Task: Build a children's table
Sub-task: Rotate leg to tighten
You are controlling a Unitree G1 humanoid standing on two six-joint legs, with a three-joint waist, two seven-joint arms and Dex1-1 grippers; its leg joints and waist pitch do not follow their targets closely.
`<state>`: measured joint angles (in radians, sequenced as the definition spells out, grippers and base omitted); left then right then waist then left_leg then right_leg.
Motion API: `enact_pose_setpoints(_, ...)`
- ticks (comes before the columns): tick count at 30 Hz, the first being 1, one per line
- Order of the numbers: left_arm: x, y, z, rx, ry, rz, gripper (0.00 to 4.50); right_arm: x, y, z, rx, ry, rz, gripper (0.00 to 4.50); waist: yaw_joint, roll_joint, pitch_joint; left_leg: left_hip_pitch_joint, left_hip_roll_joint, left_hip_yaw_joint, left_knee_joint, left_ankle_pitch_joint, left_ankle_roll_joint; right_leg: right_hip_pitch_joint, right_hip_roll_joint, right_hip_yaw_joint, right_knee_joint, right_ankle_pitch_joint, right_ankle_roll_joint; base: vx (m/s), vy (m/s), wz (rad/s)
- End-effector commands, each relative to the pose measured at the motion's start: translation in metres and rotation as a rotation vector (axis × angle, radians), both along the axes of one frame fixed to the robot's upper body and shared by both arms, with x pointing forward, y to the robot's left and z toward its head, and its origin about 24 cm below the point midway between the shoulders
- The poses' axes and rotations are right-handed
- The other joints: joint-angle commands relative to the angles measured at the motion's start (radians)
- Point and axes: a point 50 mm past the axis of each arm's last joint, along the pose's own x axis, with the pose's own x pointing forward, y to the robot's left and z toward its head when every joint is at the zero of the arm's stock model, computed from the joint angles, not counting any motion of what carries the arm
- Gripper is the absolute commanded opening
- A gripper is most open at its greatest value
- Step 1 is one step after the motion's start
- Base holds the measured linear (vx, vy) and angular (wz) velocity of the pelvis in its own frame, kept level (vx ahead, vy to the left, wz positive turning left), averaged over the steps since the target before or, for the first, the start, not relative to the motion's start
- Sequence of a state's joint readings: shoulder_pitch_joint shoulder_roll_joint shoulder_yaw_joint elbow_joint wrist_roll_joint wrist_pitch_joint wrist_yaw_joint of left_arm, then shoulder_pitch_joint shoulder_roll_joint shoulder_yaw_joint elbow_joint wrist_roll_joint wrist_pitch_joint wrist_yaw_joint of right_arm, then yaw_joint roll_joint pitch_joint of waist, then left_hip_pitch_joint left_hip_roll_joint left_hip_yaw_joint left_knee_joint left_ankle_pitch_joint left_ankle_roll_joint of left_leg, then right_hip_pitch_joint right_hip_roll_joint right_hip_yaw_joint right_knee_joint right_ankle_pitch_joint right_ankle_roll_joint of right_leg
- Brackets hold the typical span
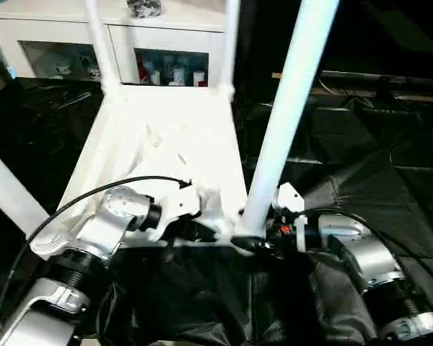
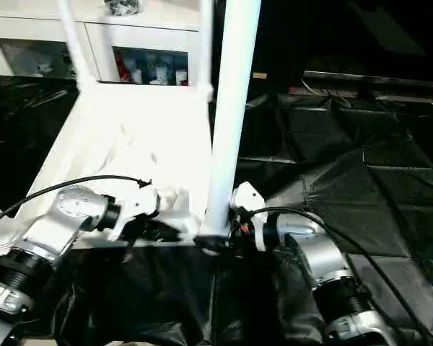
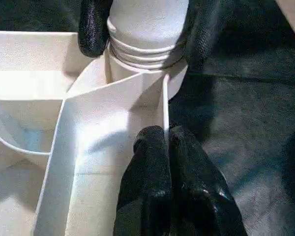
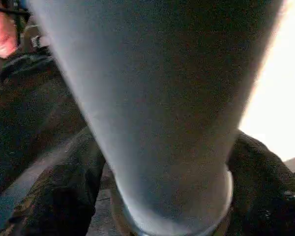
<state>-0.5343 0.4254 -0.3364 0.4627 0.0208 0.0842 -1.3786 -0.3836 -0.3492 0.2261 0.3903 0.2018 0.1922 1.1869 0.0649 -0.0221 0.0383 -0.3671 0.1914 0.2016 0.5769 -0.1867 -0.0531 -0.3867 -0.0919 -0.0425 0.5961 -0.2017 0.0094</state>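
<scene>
The tabletop (image 1: 166, 144) lies upside down on black sheeting (image 1: 375, 180), ribbed side up, in front of a white cabinet (image 1: 58, 36). Two far legs (image 1: 101, 43) already stand up in their corner sockets. A third leg (image 1: 289, 108) stands in the near right socket (image 3: 137, 73), and the right gripper (image 4: 162, 211) has its fingers (image 4: 64, 191) wrapped around the bottom of it. Screw rings at the leg's foot can be seen above the socket, so it seems not fully turned in yet. Another leg (image 1: 11, 191) shows at the near left, but its socket is hidden. The left gripper (image 3: 169, 142) has its fingers pressed together, resting on the thin rim by the near right socket. The left wrist view shows the screw rings and both black fingers on the leg. The eye views show all the legs at once.
</scene>
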Motion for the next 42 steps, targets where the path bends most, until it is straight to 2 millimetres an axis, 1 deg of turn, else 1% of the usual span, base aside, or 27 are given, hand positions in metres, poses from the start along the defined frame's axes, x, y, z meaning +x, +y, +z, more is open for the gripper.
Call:
enact_pose_setpoints(1,-0.009,-0.009,-0.012,0.046,0.066,-0.099,0.00,-0.002,0.002,0.004,0.000,-0.004,0.034,3.15,0.000,0.006,-0.052,0.018,0.047,-0.014,-0.069,-0.185,0.031,0.033,-0.048,0.034,-0.050,-0.052,-0.274,0.000,0.000,0.00)
enact_pose_setpoints(2,-0.009,-0.008,-0.012,0.054,0.064,-0.102,0.00,-0.002,0.002,0.004,-0.001,-0.002,0.039,3.05,0.000,0.010,-0.052,0.019,0.047,-0.014,-0.069,-0.179,0.032,0.033,-0.047,0.033,-0.049,-0.040,-0.276,0.000,0.000,0.00)
enact_pose_setpoints(4,-0.008,-0.008,-0.013,0.057,0.060,-0.101,0.00,-0.003,0.002,0.004,0.000,0.000,0.044,2.85,0.002,0.010,-0.053,0.019,0.046,-0.013,-0.067,-0.176,0.034,0.034,-0.047,0.033,-0.048,-0.028,-0.281,0.000,0.000,0.00)
enact_pose_setpoints(7,-0.006,-0.010,-0.013,0.052,0.052,-0.079,0.00,-0.005,0.005,0.002,0.007,0.002,0.035,2.73,0.004,0.011,-0.053,0.020,0.046,-0.013,-0.067,-0.181,0.031,0.034,-0.048,0.033,-0.048,-0.034,-0.283,0.000,0.000,0.00)
enact_pose_setpoints(9,-0.003,-0.013,-0.012,0.031,0.047,-0.046,0.00,-0.004,0.007,0.000,0.024,0.001,-0.005,2.70,0.006,0.012,-0.052,0.020,0.047,-0.013,-0.068,-0.192,0.025,0.034,-0.050,0.034,-0.050,-0.051,-0.280,0.000,0.000,0.00)
enact_pose_setpoints(10,0.001,-0.017,-0.010,0.010,0.030,0.005,0.00,-0.002,0.009,-0.004,0.030,-0.012,-0.066,2.70,0.007,0.011,-0.052,0.021,0.047,-0.013,-0.069,-0.197,0.023,0.033,-0.049,0.034,-0.051,-0.059,-0.277,0.000,0.000,0.00)
enact_pose_setpoints(12,0.008,-0.026,-0.007,-0.026,-0.002,0.102,0.00,0.004,0.013,-0.012,0.031,-0.025,-0.216,2.69,0.002,0.008,-0.047,0.022,0.046,-0.015,-0.075,-0.249,-0.002,0.029,-0.053,0.037,-0.060,-0.135,-0.267,0.000,0.000,0.00)
enact_pose_setpoints(13,0.009,-0.027,-0.007,-0.030,-0.004,0.111,0.00,0.005,0.014,-0.013,0.030,-0.024,-0.236,2.69,0.001,0.009,-0.046,0.022,0.046,-0.017,-0.076,-0.265,-0.012,0.028,-0.054,0.037,-0.063,-0.168,-0.260,0.000,0.000,0.00)
enact_pose_setpoints(14,0.010,-0.032,-0.006,-0.042,-0.013,0.153,0.00,0.008,0.016,-0.017,0.028,-0.021,-0.313,2.69,-0.004,0.009,-0.044,0.023,0.045,-0.021,-0.080,-0.299,-0.026,0.027,-0.057,0.036,-0.071,-0.247,-0.238,0.000,0.000,0.00)
enact_pose_setpoints(15,0.011,-0.036,-0.006,-0.046,-0.020,0.175,0.00,0.009,0.018,-0.020,0.027,-0.019,-0.348,2.68,-0.010,0.009,-0.040,0.025,0.044,-0.024,-0.082,-0.331,-0.037,0.022,-0.057,0.037,-0.079,-0.316,-0.217,0.000,0.000,0.00)
enact_pose_setpoints(16,0.011,-0.037,-0.005,-0.048,-0.024,0.185,0.00,0.009,0.019,-0.021,0.027,-0.016,-0.364,2.68,-0.015,0.007,-0.040,0.023,0.044,-0.026,-0.083,-0.345,-0.039,0.023,-0.057,0.036,-0.081,-0.345,-0.206,0.000,0.000,0.00)
enact_pose_setpoints(17,0.011,-0.040,-0.005,-0.052,-0.027,0.196,0.00,0.010,0.021,-0.022,0.028,-0.012,-0.390,2.68,-0.018,0.007,-0.041,0.021,0.043,-0.029,-0.084,-0.350,-0.040,0.024,-0.057,0.036,-0.085,-0.375,-0.186,0.000,0.000,0.00)
enact_pose_setpoints(18,0.010,-0.048,-0.005,-0.067,-0.028,0.232,0.00,0.012,0.027,-0.025,0.045,0.002,-0.455,2.68,-0.023,0.008,-0.041,0.021,0.043,-0.030,-0.085,-0.352,-0.038,0.022,-0.055,0.036,-0.087,-0.378,-0.177,0.000,0.000,0.00)
enact_pose_setpoints(19,0.010,-0.048,-0.005,-0.067,-0.028,0.232,0.00,0.012,0.027,-0.025,0.045,0.002,-0.455,2.68,-0.026,0.008,-0.041,0.022,0.045,-0.028,-0.084,-0.353,-0.040,0.018,-0.055,0.038,-0.086,-0.367,-0.180,0.000,0.000,0.00)
enact_pose_setpoints(20,0.009,-0.055,-0.005,-0.080,-0.030,0.272,0.00,0.013,0.033,-0.028,0.044,0.015,-0.519,2.68,-0.029,0.006,-0.041,0.020,0.043,-0.030,-0.084,-0.357,-0.035,0.019,-0.054,0.036,-0.089,-0.371,-0.179,0.000,0.000,0.00)
enact_pose_setpoints(21,0.009,-0.055,-0.005,-0.080,-0.030,0.272,0.00,0.013,0.033,-0.028,0.044,0.015,-0.519,2.68,-0.032,0.007,-0.040,0.018,0.044,-0.029,-0.085,-0.353,-0.037,0.019,-0.054,0.037,-0.086,-0.364,-0.182,0.000,0.000,0.00)
enact_pose_setpoints(23,0.009,-0.070,-0.006,-0.099,-0.035,0.344,0.00,0.014,0.045,-0.031,0.046,0.034,-0.595,2.68,-0.036,0.005,-0.041,0.018,0.043,-0.028,-0.084,-0.337,-0.033,0.017,-0.052,0.038,-0.086,-0.353,-0.182,0.000,0.000,0.00)
enact_pose_setpoints(27,0.007,-0.079,-0.006,-0.113,-0.033,0.361,0.00,0.014,0.054,-0.030,0.059,0.023,-0.589,2.68,-0.035,0.005,-0.043,0.015,0.043,-0.028,-0.083,-0.321,-0.019,0.019,-0.051,0.037,-0.087,-0.327,-0.178,0.000,0.000,0.00)
enact_pose_setpoints(28,0.005,-0.083,-0.006,-0.119,-0.032,0.360,0.00,0.014,0.056,-0.029,0.075,0.018,-0.587,3.23,-0.035,0.001,-0.044,0.015,0.041,-0.025,-0.081,-0.312,-0.009,0.019,-0.049,0.037,-0.087,-0.303,-0.181,0.000,0.000,0.00)
enact_pose_setpoints(29,0.005,-0.083,-0.006,-0.125,-0.031,0.352,0.00,0.016,0.056,-0.027,0.080,0.007,-0.588,3.37,-0.034,0.000,-0.043,0.014,0.041,-0.025,-0.081,-0.307,-0.006,0.020,-0.050,0.037,-0.086,-0.300,-0.181,0.000,0.000,0.00)
enact_pose_setpoints(31,0.004,-0.084,-0.006,-0.127,-0.030,0.348,0.00,0.017,0.054,-0.025,0.076,-0.010,-0.589,3.40,-0.033,0.002,-0.045,0.013,0.042,-0.025,-0.080,-0.287,-0.002,0.021,-0.049,0.037,-0.083,-0.274,-0.185,0.000,0.000,0.00)
enact_pose_setpoints(32,0.002,-0.081,-0.006,-0.125,-0.037,0.314,0.00,0.016,0.052,-0.021,0.063,-0.048,-0.522,3.59,-0.033,0.001,-0.048,0.010,0.041,-0.024,-0.078,-0.253,0.006,0.025,-0.048,0.036,-0.076,-0.215,-0.196,0.000,0.000,0.00)
enact_pose_setpoints(33,0.002,-0.081,-0.006,-0.125,-0.037,0.314,0.00,0.016,0.052,-0.021,0.063,-0.048,-0.522,3.59,-0.033,0.001,-0.048,0.010,0.041,-0.024,-0.078,-0.253,0.006,0.025,-0.048,0.036,-0.076,-0.215,-0.196,0.000,0.000,0.00)
enact_pose_setpoints(35,0.000,-0.076,-0.007,-0.120,-0.036,0.283,0.00,0.013,0.050,-0.017,0.065,-0.063,-0.426,3.59,-0.032,0.003,-0.048,0.009,0.041,-0.022,-0.076,-0.229,0.022,0.029,-0.046,0.035,-0.071,-0.159,-0.211,0.000,0.000,0.00)
enact_pose_setpoints(37,-0.001,-0.074,-0.007,-0.119,-0.038,0.264,0.00,0.012,0.047,-0.015,0.058,-0.075,-0.385,3.59,-0.031,0.003,-0.049,0.009,0.041,-0.021,-0.073,-0.213,0.034,0.031,-0.046,0.035,-0.068,-0.127,-0.220,0.000,0.000,0.00)
enact_pose_setpoints(39,-0.004,-0.066,-0.006,-0.125,-0.029,0.218,0.00,0.005,0.040,-0.010,0.046,-0.087,-0.250,3.59,-0.029,0.003,-0.051,0.009,0.040,-0.019,-0.068,-0.178,0.053,0.035,-0.045,0.035,-0.061,-0.067,-0.238,0.000,0.000,0.00)
enact_pose_setpoints(42,-0.005,-0.059,-0.005,-0.127,-0.015,0.167,0.00,0.001,0.031,-0.006,0.043,-0.071,-0.162,3.59,-0.027,0.002,-0.052,0.010,0.041,-0.017,-0.064,-0.167,0.077,0.037,-0.046,0.034,-0.057,-0.038,-0.258,0.000,0.000,0.00)
